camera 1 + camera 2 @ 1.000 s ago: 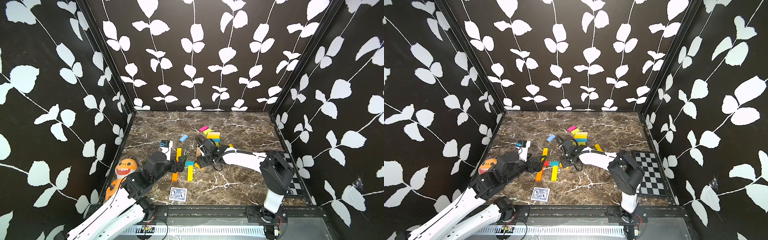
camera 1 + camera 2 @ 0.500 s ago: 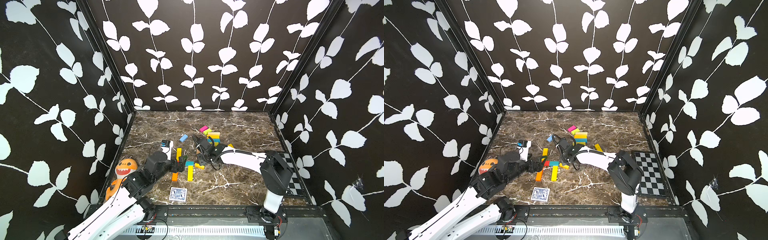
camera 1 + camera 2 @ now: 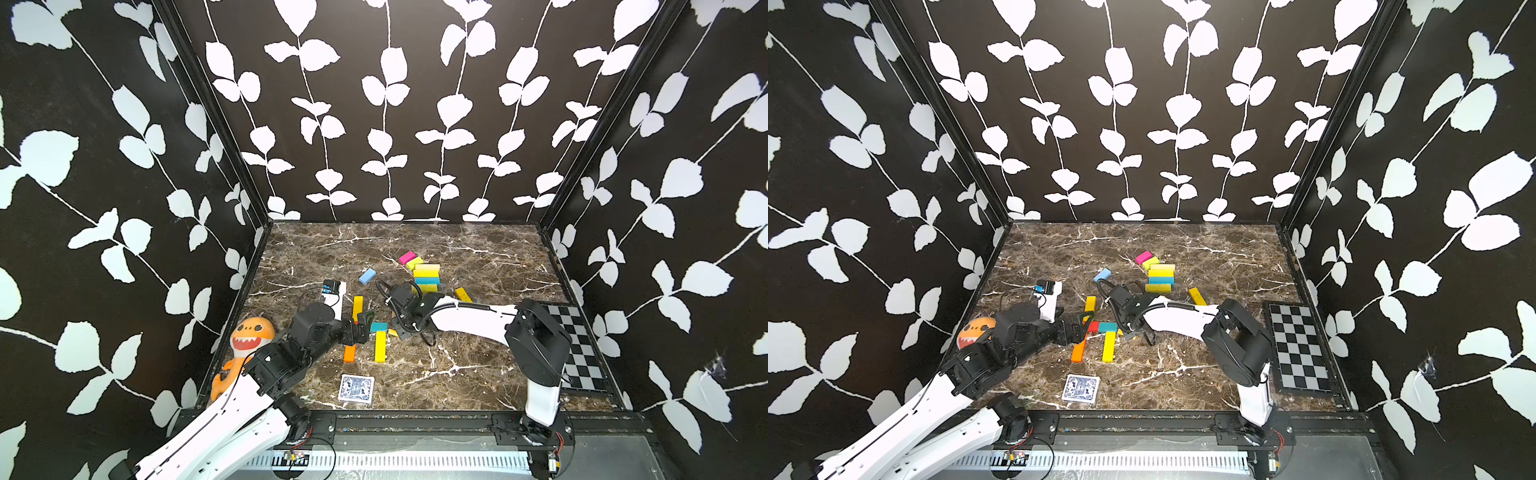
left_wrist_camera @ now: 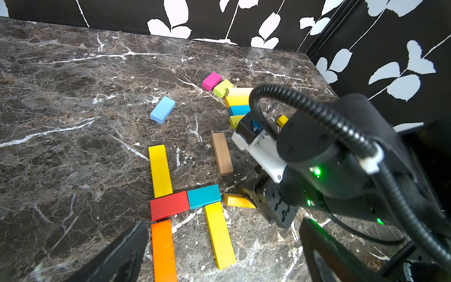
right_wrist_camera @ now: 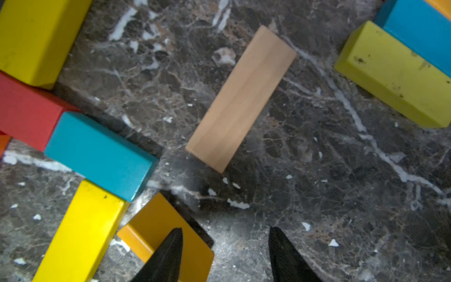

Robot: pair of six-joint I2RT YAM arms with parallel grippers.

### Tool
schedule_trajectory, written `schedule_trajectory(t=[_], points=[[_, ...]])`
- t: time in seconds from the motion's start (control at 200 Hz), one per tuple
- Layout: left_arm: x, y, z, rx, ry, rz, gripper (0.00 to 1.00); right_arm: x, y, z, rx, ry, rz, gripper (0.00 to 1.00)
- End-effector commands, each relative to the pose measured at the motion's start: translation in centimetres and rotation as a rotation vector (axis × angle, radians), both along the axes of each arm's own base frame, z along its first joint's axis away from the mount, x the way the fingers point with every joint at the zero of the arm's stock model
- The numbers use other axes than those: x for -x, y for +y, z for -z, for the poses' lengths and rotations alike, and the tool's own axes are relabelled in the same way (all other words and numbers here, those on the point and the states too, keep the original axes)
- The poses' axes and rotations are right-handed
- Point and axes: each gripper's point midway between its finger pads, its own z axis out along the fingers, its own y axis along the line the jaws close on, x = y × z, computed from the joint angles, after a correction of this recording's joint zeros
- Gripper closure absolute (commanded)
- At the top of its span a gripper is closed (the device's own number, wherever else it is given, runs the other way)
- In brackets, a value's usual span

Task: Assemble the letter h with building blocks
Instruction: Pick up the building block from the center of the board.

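Amber block (image 5: 158, 227) lies on table (image 5: 317, 195) just beside teal block (image 5: 97, 153). Right tool (image 5: 225, 229) half-spread over it, not clamped. Likely light, stiff, slick paint: pinch long sides. Left tool (image 4: 225, 223) wide.

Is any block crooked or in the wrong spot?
Yes. A small amber wooden block lies slanted beside the teal rectangular block, sticking out of the letter's tidy lines. A plain tan wooden block also lies loose and tilted, apart from the shape.
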Motion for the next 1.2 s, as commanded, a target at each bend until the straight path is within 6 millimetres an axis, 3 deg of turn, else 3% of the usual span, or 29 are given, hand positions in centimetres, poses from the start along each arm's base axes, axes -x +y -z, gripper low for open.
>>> schedule_trajectory(t=[0.0,0.155,0.26,0.41,0.56,0.696,0.921,1.196], points=[[-0.2,0.1,-1.2,0.008,-0.032,-0.007,0.01,0.9,-0.4,-1.1,0.041,-0.038,-0.034,0.44],[-0.2,0.1,-1.1,0.008,-0.032,-0.004,0.01,2.1,-1.1,-2.1,-0.002,-0.054,0.007,0.39],[-0.2,0.1,-1.1,0.011,-0.034,-0.003,0.01,2.6,0.0,-3.3,-0.141,-0.031,0.071,0.33],[0.0,0.0,-1.2,0.025,-0.037,0.007,0.01,4.2,0.8,-1.7,-0.202,0.066,0.123,0.27],[0.2,0.2,-1.3,0.022,-0.042,0.010,0.01,5.2,0.9,-0.8,-0.107,0.055,0.051,0.24],[0.3,0.5,-1.5,0.018,-0.048,0.006,0.01,5.1,0.0,0.0,-0.034,0.039,0.046,0.18],[0.3,0.6,-1.7,0.019,-0.053,0.000,0.01,4.6,-0.8,1.4,0.046,0.024,0.057,0.20],[0.2,0.5,-1.5,0.014,-0.046,0.001,0.01,1.8,-3.1,1.7,0.027,-0.028,0.198,0.20]])
